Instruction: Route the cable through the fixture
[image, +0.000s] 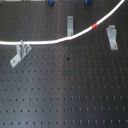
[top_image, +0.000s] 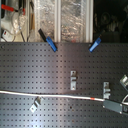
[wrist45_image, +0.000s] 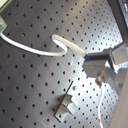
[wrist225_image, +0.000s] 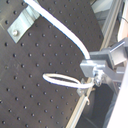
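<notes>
1. The cable (image: 60, 40) is thin, white and flexible, with one short red band (image: 95, 24).
2. In the first exterior view it arcs across the perforated surface (image: 70, 95).
3. It passes three metal clips (image: 70, 25).

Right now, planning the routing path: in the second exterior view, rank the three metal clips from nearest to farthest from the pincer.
1. Right clip, just beside the pincer.
2. Middle clip, toward the centre.
3. Left clip, at the second exterior view's left.

Matt black perforated board (image: 60, 95) is seen; clips (image: 70, 25) are dull bare metal – cable (image: 50, 41) is smooth white, plastic-looking.
</notes>
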